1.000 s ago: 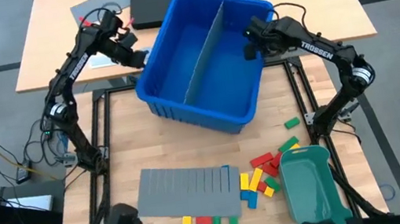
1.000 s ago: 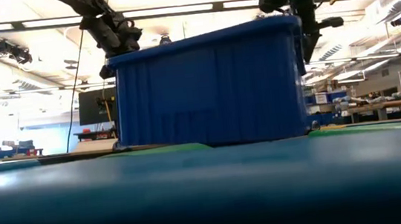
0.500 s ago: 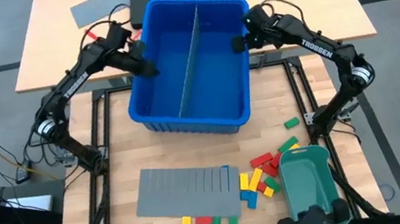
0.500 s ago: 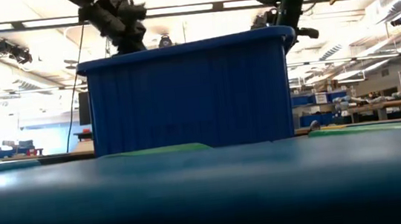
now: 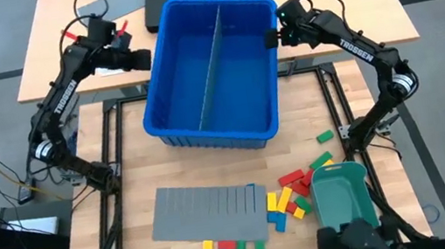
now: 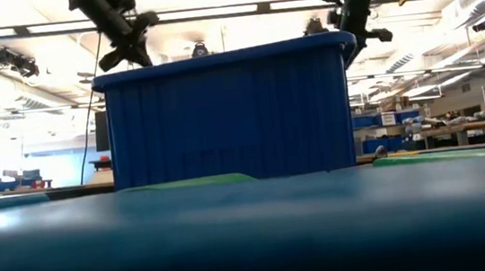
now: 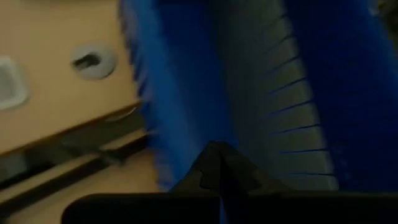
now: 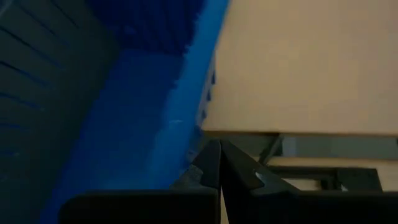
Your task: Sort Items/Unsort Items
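Beside the blue bin [image 5: 171, 121] — both hands closed.

The wooden table [image 5: 128, 169] carries a blue divided bin [image 5: 210, 69] at twelve o'clock, a grey slotted sheet [image 5: 209, 212] at seven, a teal tray [image 5: 345, 203] at five, and coloured blocks [image 5: 291, 198] scattered between sheet and tray.

Blue bin [image 5: 165, 124]; red, yellow, green, blue blocks [image 5: 290, 196]; teal tray [image 5: 347, 221]
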You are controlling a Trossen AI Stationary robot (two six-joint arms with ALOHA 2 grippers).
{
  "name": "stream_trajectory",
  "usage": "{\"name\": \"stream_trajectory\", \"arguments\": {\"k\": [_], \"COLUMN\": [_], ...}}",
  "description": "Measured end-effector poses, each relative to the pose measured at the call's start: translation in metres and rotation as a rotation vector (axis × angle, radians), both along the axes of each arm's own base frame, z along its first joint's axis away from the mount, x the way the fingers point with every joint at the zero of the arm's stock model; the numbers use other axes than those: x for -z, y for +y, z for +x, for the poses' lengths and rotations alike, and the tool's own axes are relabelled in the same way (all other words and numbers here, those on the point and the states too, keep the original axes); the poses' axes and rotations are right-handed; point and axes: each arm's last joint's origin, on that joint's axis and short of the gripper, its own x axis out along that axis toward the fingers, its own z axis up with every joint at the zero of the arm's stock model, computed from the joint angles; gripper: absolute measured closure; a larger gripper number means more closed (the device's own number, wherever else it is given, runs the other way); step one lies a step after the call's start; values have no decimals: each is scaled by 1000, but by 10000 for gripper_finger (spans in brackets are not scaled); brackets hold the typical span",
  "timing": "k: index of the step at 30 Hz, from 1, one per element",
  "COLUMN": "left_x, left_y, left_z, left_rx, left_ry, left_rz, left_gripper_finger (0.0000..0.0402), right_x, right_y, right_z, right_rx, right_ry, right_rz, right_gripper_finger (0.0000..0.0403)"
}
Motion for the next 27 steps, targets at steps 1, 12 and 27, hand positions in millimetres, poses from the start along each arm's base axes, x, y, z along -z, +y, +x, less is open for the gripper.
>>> {"name": "stream_trajectory", "arguments": {"k": [1, 12, 27], "left_x": [5, 78, 82], "left_y": [3, 2, -23], "left_z": [-2, -7, 47], "left_rx": [-9, 35, 205], "left_ry": [11, 25, -50], "left_rz": [-15, -265, -231], "left_gripper_finger": [401, 401, 401], "right_x": [3, 23, 8], "right_y": [-2, -18, -42], "right_z": [-2, -2, -16], "right_rx": [-2, -111, -180], "right_ry": [-9, -184, -367], "right_rz": [16, 33, -64], "right_gripper_finger": [401, 401, 402]}}
